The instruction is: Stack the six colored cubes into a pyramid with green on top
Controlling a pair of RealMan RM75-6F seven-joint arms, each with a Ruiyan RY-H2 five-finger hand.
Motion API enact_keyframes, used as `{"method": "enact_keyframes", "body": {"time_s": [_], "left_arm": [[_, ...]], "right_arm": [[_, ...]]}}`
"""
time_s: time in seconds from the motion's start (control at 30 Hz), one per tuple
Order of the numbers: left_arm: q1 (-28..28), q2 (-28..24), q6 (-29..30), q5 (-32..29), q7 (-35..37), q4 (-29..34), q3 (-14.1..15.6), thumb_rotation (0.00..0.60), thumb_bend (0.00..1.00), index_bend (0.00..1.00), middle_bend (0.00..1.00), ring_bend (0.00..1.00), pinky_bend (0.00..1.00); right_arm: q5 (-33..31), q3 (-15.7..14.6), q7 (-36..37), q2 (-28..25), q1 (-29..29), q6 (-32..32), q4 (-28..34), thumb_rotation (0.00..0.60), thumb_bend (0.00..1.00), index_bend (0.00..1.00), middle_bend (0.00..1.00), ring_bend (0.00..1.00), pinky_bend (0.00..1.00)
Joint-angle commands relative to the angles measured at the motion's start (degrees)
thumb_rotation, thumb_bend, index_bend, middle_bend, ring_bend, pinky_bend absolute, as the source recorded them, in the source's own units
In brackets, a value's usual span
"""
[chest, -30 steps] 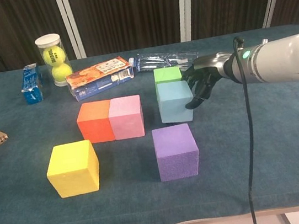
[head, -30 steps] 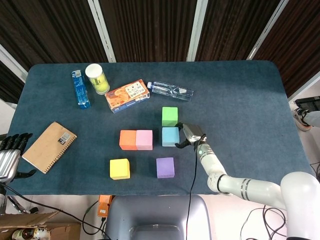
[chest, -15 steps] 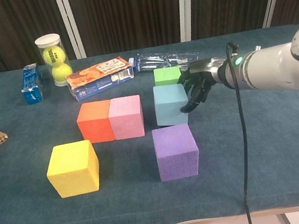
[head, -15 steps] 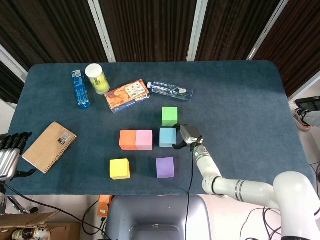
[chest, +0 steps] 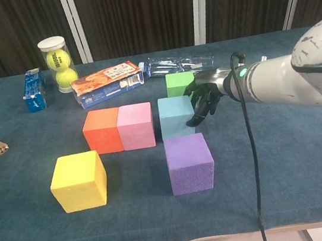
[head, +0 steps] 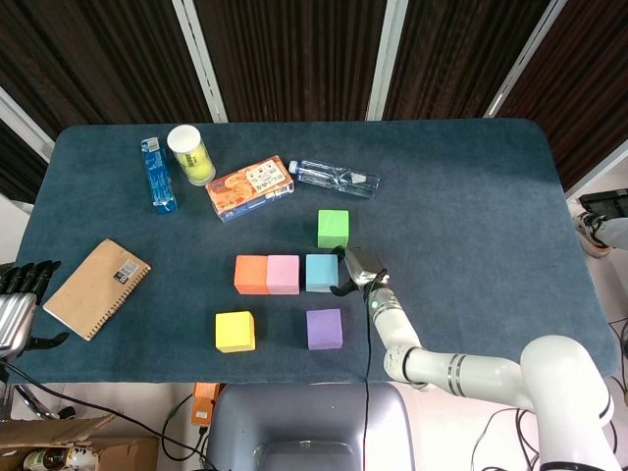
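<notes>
The orange cube (head: 251,275), pink cube (head: 283,274) and light blue cube (head: 321,273) stand in a row mid-table, the blue one a narrow gap from the pink. My right hand (head: 355,269) touches the blue cube's right side (chest: 175,117) with curled fingers (chest: 205,99), holding it. The green cube (head: 333,228) sits just behind, also seen as the green cube (chest: 180,83) in the chest view. The yellow cube (head: 235,331) and purple cube (head: 324,329) stand nearer the front edge. My left hand (head: 20,299) hangs off the table's left edge, its fingers blurred.
A notebook (head: 96,287) lies at the left. Along the back are a blue carton (head: 158,175), a tennis ball tube (head: 190,154), a snack box (head: 250,187) and a plastic bottle (head: 334,178). A cable (chest: 253,161) trails from the right arm.
My right hand has moved the light blue cube leftward, from apart to nearly against the pink cube. The left hand has not moved.
</notes>
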State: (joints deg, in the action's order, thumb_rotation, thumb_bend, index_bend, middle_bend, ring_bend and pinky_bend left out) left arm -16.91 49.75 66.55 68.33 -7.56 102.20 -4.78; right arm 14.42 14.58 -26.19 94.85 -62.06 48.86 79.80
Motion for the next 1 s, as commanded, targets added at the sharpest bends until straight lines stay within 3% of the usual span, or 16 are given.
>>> {"method": "enact_keyframes", "body": {"time_s": [0.03,1.0], "left_arm": [[0.0,0.0,0.0,0.0,0.0,0.0,0.0,0.600,0.11,0.09,0.07,0.03,0.08],[0.0,-0.1,-0.5,0.2,0.9,-0.5,0.0,0.600,0.11,0.09,0.07,0.03,0.08]], "right_arm": [[-0.1,0.1,-0.1,0.1,-0.1,0.0,-0.1,0.600,0.20,0.43,0.30,0.17,0.31],[-2.7,2.2,-2.6,3.1,-1.9,-0.4,-2.2,0.600,0.20,0.43,0.30,0.17,0.30]]}}
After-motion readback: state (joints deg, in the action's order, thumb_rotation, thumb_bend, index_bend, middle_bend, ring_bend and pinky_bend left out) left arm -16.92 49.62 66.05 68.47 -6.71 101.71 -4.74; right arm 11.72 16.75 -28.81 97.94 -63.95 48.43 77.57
